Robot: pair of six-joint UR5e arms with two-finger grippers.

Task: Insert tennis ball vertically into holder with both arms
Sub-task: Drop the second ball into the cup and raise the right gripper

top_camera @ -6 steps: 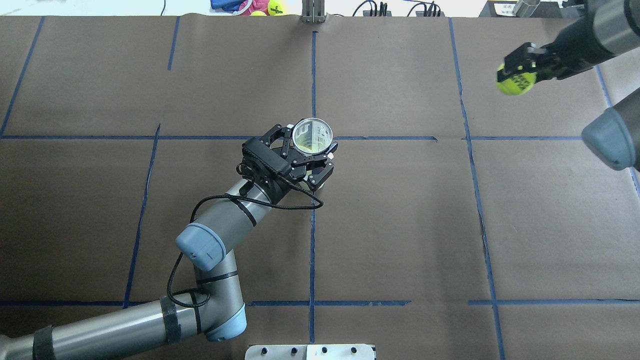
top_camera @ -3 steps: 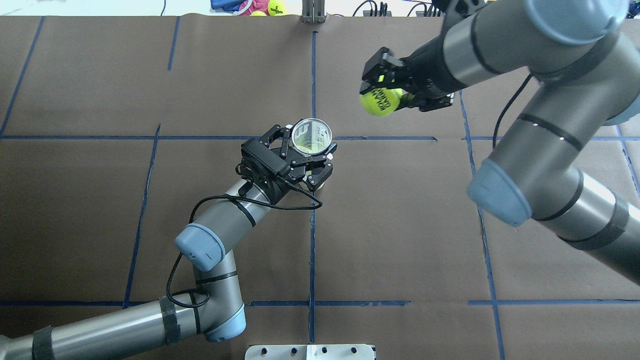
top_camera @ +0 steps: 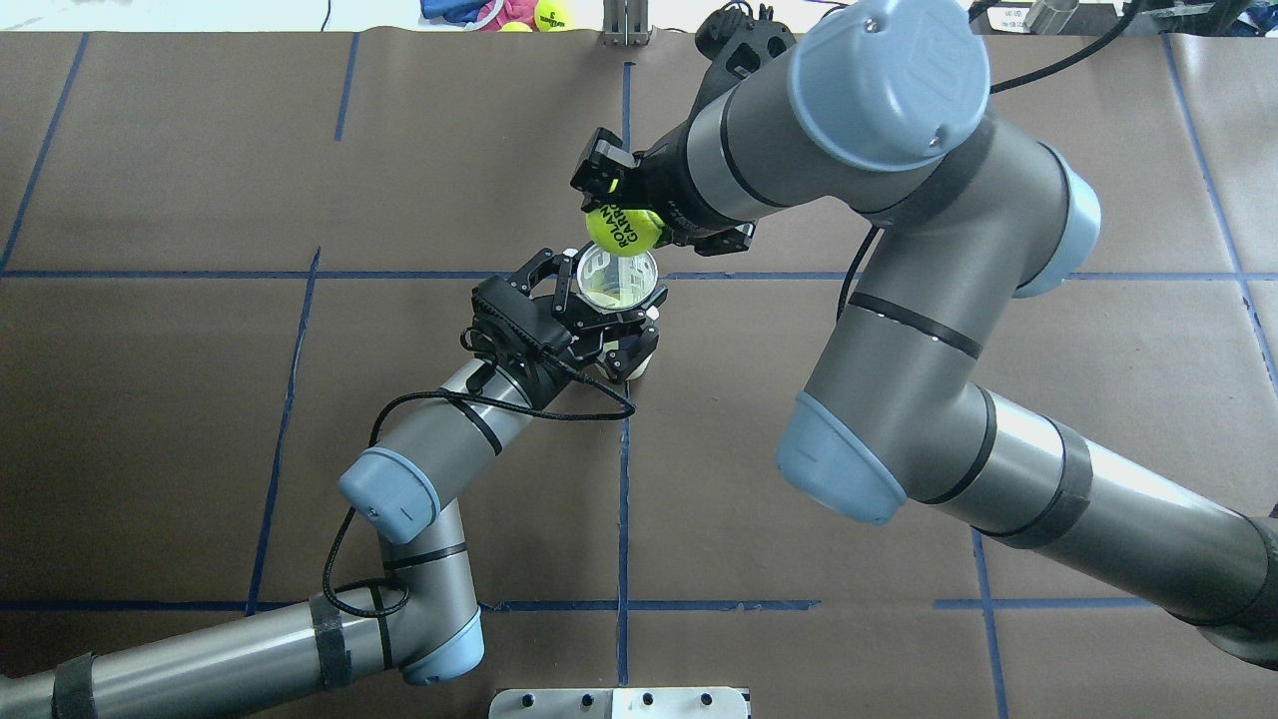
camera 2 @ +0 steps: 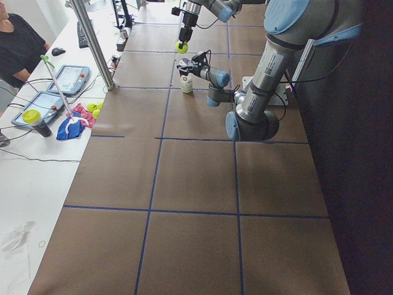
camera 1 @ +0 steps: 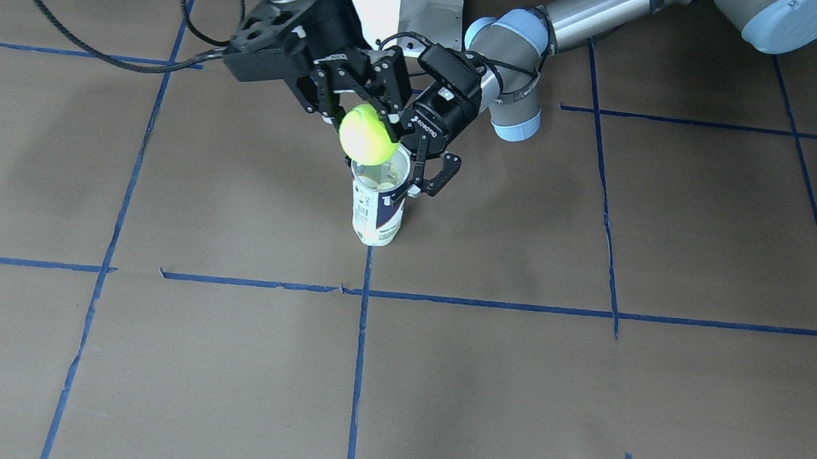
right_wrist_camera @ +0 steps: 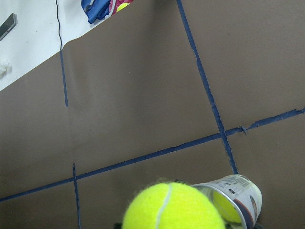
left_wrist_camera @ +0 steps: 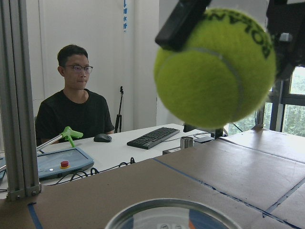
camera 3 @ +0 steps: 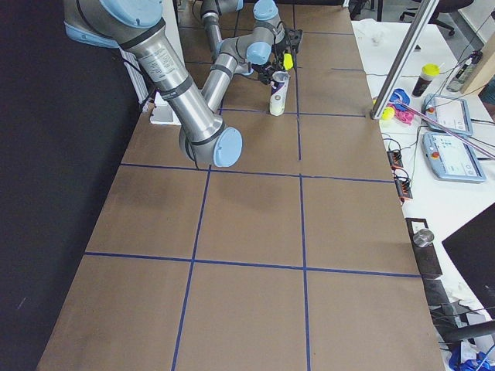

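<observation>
The holder [top_camera: 617,279] stands upright at the table's middle, open mouth up. My left gripper [top_camera: 605,314] is shut on its upper part; it shows too in the front view [camera 1: 417,174]. My right gripper [top_camera: 633,214] is shut on the tennis ball [top_camera: 623,228], yellow-green with black print. It holds the ball just above the holder's far rim, clear of it. In the front view the tennis ball [camera 1: 368,136] hangs over the holder [camera 1: 378,212]. The left wrist view shows the tennis ball [left_wrist_camera: 217,67] above the holder's rim [left_wrist_camera: 171,215]. Something yellow-green shows inside the holder [right_wrist_camera: 238,195].
The right arm's elbow [top_camera: 884,70] and forearm reach over the table's right half. Spare balls and a cloth [top_camera: 519,12] lie past the far edge beside a metal post [top_camera: 626,22]. An operator [camera 2: 18,43] sits at the desk with tablets.
My right arm has swung in from the far right to the middle with the ball, which now hangs over the holder's mouth. The left gripper still holds the holder, shifted slightly.
</observation>
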